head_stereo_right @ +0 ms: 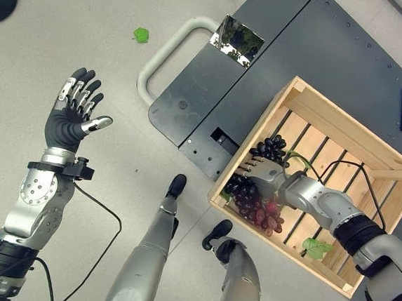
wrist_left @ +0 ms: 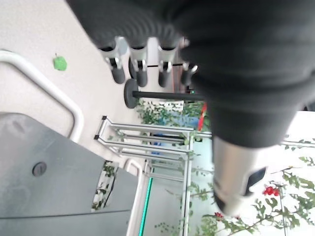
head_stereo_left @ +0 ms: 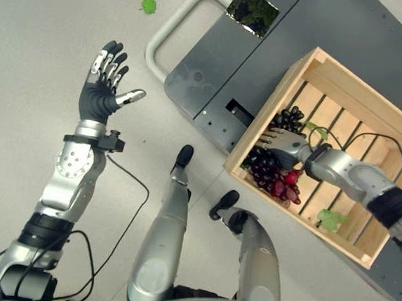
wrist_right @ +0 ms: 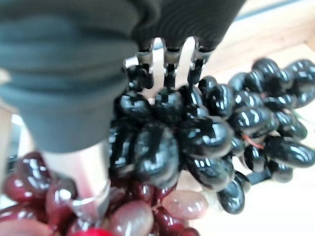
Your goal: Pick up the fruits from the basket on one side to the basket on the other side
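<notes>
The wooden crate (head_stereo_left: pixel 347 86) sat at the right of the frame on a grey platform cart (head_stereo_right: pixel 279 66), and that's where your fruit was: a bunch of black grapes (head_stereo_right: pixel 271 148) and a bunch of red grapes (head_stereo_right: pixel 266 214) piled in the crate's lower-left corner, with a loose green leaf (head_stereo_right: pixel 316 246) further along the slats. Your right hand (head_stereo_right: pixel 259 171) was down on the pile, fingers (wrist_right: pixel 170 61) reaching over the black bunch and thumb (wrist_right: pixel 86 177) low against the red one, so it looked half-wrapped, not clamped yet. I'd say you wanted to curl in around the black bunch near its stem side, since a loose pinch on a few grapes would probably let the cluster sag or drag the red ones along. Your left hand (head_stereo_left: pixel 108 79) hung at upper left over the floor, fingers spread, holding nothing.
</notes>
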Controlling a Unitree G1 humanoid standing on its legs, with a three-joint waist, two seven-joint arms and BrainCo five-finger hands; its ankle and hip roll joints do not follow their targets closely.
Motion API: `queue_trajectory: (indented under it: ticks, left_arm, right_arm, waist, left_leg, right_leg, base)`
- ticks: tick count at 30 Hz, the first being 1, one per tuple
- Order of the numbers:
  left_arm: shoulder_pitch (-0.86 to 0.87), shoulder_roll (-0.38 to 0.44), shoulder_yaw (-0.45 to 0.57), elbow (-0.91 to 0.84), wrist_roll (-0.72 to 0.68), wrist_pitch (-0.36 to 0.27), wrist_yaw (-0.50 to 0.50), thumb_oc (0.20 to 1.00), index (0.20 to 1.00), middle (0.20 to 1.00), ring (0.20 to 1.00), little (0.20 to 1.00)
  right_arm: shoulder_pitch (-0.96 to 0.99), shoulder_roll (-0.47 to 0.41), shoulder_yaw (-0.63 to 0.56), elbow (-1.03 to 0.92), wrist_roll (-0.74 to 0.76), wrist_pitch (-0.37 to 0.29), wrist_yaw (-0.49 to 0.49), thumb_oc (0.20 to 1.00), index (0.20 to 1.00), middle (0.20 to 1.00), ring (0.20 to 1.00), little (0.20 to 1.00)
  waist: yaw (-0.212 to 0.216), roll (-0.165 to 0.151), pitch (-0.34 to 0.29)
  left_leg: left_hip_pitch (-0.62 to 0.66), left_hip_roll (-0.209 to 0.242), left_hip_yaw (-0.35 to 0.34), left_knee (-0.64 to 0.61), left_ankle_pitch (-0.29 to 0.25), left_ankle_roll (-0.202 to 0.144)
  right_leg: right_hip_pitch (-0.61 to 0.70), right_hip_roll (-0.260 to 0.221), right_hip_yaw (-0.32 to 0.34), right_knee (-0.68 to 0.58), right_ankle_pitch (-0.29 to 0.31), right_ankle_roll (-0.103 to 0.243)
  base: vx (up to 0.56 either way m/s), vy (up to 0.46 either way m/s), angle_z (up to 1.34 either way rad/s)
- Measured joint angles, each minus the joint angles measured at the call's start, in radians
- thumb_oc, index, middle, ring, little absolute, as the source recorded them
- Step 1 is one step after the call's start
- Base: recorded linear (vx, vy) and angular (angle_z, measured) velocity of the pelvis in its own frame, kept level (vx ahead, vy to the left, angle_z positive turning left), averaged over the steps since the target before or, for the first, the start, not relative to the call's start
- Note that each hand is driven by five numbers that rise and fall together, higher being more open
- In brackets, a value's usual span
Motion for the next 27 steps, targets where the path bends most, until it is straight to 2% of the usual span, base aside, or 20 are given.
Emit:
queue_trajectory:
  ticks: [11,12,13,24,27]
  left_arm:
    - [-0.001,-0.004,-0.028,0.0,0.0,0.0,-0.007,1.0,1.0,1.0,1.0,1.0]
    - [-0.001,-0.003,-0.027,0.0,0.0,0.0,-0.008,1.0,1.0,1.0,1.0,1.0]
    - [0.0,-0.003,-0.027,0.0,0.0,0.001,-0.011,1.0,1.0,1.0,1.0,1.0]
    - [0.001,-0.012,-0.027,0.0,0.0,0.003,-0.017,1.0,1.0,1.0,1.0,1.0]
    - [0.0,-0.014,-0.027,0.0,0.0,0.003,-0.02,1.0,1.0,1.0,1.0,1.0]
  right_arm:
    - [-0.012,0.055,-0.009,0.094,-0.011,0.025,0.0,1.0,1.0,1.0,1.0,1.0]
    - [-0.013,0.063,-0.011,0.105,-0.011,0.03,0.0,0.956,0.956,0.956,0.956,0.956]
    - [-0.011,0.064,-0.01,0.107,-0.011,0.038,0.007,0.2,0.2,0.2,0.2,0.2]
    - [0.01,0.084,-0.042,0.129,-0.002,0.076,0.04,0.2,0.2,0.2,0.2,0.2]
    - [0.038,0.096,-0.085,0.129,0.037,0.082,0.044,0.2,0.2,0.2,0.2,0.2]
  waist:
    - [0.001,0.016,-0.002]
    - [0.002,0.017,-0.002]
    - [0.006,0.019,-0.002]
    - [0.022,0.039,-0.002]
    - [0.022,0.039,-0.002]
  left_leg:
    - [-0.007,-0.004,0.0,0.004,0.0,-0.001]
    - [-0.007,-0.005,0.0,0.007,0.0,-0.001]
    - [-0.007,-0.006,0.0,0.011,-0.001,-0.002]
    - [-0.008,-0.007,-0.005,0.013,-0.002,-0.003]
    - [-0.008,-0.008,-0.005,0.011,-0.002,-0.003]
  right_leg:
    - [-0.009,-0.008,-0.001,0.021,-0.012,-0.003]
    - [-0.008,-0.009,-0.001,0.022,-0.014,-0.003]
    - [-0.007,-0.01,-0.001,0.023,-0.014,-0.003]
    - [-0.008,-0.011,-0.003,0.03,-0.016,-0.004]
    - [-0.008,-0.011,-0.003,0.03,-0.016,-0.004]
  base:
    - [0.0,0.0,0.0]
    - [0.0,0.0,0.0]
    - [0.0,0.0,0.0]
    - [0.0,0.001,0.0]
    - [0.0,0.0,0.0]
